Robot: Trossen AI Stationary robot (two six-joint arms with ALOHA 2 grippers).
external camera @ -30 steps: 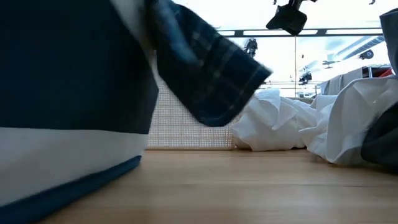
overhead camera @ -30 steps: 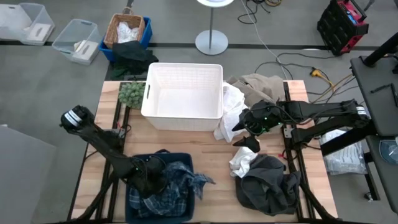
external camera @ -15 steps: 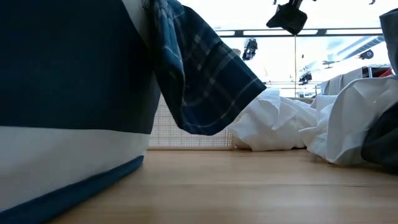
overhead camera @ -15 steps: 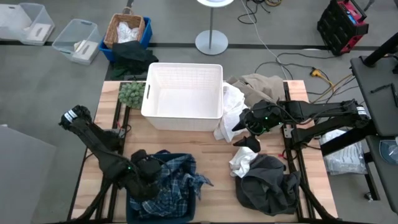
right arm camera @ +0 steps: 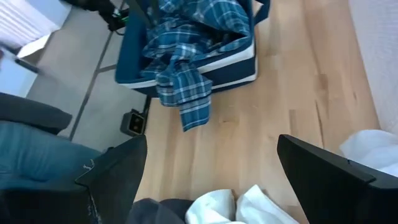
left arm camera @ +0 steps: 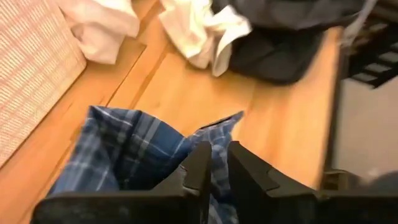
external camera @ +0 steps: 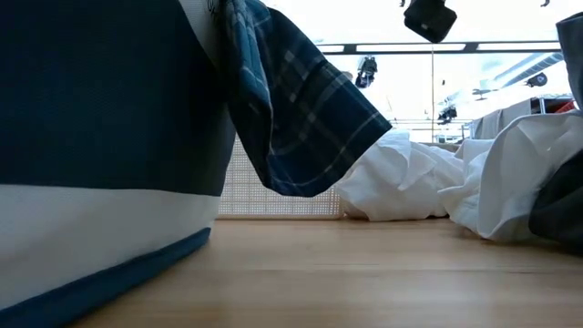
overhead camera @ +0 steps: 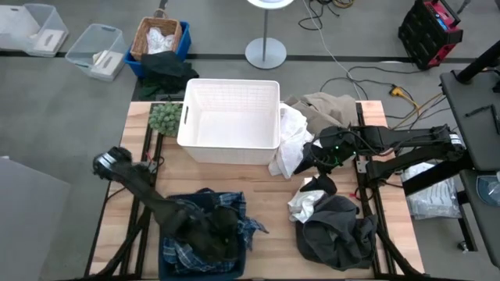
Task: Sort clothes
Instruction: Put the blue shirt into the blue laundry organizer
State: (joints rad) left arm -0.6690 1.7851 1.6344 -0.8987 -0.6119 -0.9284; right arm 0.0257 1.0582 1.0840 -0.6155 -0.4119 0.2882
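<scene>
The blue-white plaid shirt (overhead camera: 234, 212) lies bunched in a dark blue bin (overhead camera: 166, 254) at the table's near left. One sleeve (external camera: 301, 118) hangs over the bin's right side. My left gripper (overhead camera: 223, 234) is over the shirt with its fingers together (left arm camera: 219, 163). My right gripper (overhead camera: 312, 170) is wide open and empty (right arm camera: 211, 186). It hovers above a white cloth piece (overhead camera: 305, 204) and a dark grey garment (overhead camera: 340, 230). Another white cloth (overhead camera: 291, 140) leans on the white basket (overhead camera: 231, 84). A beige garment (overhead camera: 328, 105) lies at the far right. My left gripper's shut fingers (left arm camera: 202, 167) point slanting down at the plaid shirt's bunched top (left arm camera: 143, 158) inside the bin. I cannot tell whether they touch the cloth or hold any of it.
A small green fuzzy lump (overhead camera: 165, 117) sits at the far left, beside the white basket. Bare wood (overhead camera: 273, 195) lies between the blue bin and the right-hand pile. On the floor beyond the table are a wicker basket (overhead camera: 158, 37) and clear boxes (overhead camera: 94, 51).
My left gripper has gone toward the table's right edge across the blue bin, staying over the plaid shirt. The shirt's sleeve has dropped and now hangs still over the bin's side. My right gripper has risen slightly and stays open.
</scene>
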